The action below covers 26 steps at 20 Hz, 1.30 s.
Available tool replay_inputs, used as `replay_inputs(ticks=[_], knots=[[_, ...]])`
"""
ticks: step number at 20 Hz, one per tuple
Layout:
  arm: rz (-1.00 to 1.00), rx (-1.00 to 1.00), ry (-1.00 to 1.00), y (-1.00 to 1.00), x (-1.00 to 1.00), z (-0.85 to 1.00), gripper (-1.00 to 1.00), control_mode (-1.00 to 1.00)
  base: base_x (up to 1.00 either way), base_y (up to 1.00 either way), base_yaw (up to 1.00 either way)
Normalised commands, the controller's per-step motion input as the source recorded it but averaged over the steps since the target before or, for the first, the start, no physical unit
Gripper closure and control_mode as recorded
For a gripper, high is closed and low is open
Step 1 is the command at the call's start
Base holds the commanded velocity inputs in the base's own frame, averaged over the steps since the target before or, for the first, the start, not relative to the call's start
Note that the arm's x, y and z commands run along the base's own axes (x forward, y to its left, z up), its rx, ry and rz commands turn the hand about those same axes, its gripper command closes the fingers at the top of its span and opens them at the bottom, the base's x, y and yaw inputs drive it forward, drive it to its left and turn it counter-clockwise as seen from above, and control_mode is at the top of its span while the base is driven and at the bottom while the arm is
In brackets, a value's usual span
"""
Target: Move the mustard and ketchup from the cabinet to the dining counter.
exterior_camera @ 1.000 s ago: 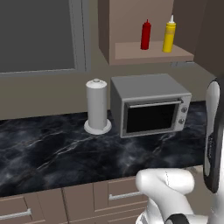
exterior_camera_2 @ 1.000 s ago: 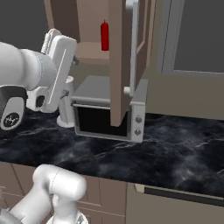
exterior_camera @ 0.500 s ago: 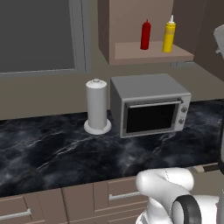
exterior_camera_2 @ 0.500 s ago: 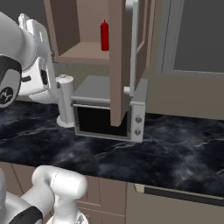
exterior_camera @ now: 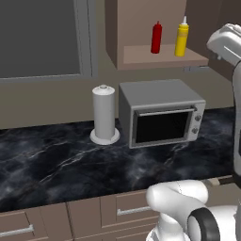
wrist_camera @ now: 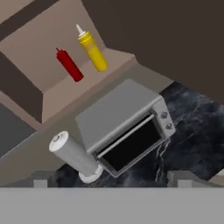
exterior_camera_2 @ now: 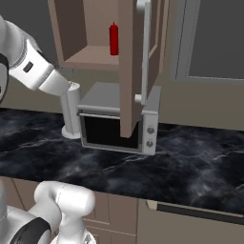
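The ketchup [wrist_camera: 69, 65] and, to its right, the mustard [wrist_camera: 92, 48] are seen upright side by side on the open cabinet [wrist_camera: 52, 83] shelf, well ahead of the gripper [wrist_camera: 112, 178], which is spread wide and carries nothing.

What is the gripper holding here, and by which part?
Nothing. The open gripper is well short of the ketchup and mustard, both on the cabinet shelf.

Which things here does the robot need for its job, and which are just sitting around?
For the job:
mustard
ketchup
cabinet, door open

Just sitting around:
toaster oven
paper towel roll
worktop
drawers
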Motion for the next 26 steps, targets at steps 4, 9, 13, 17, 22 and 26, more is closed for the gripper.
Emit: replay_inputs(ticks=[4, 9, 13, 17, 22, 26], knots=[[0.13, -0.51, -0.01, -0.01, 0.22, 0.0, -1.0, -1.0, 0.0, 0.0, 0.0], [0.01, -0.36, 0.0, -0.13, 0.34, 0.0, -1.0, -1.0, 0.0, 0.0, 0.0], [0.0, -0.11, 0.0, -0.22, 0.31, -0.01, -1.0, -1.0, 0.0, 0.0, 0.0], [0.03, -0.01, 0.0, -0.19, 0.38, -0.1, -1.0, -1.0, 0.0, 0.0, 0.0], [0.03, 0.0, -0.02, -0.04, 0.63, -0.04, -1.0, -1.0, 0.0, 0.0, 0.0], [0.02, -0.01, 0.0, -0.11, 0.47, 0.0, -1.0, -1.0, 0.0, 0.0, 0.0]])
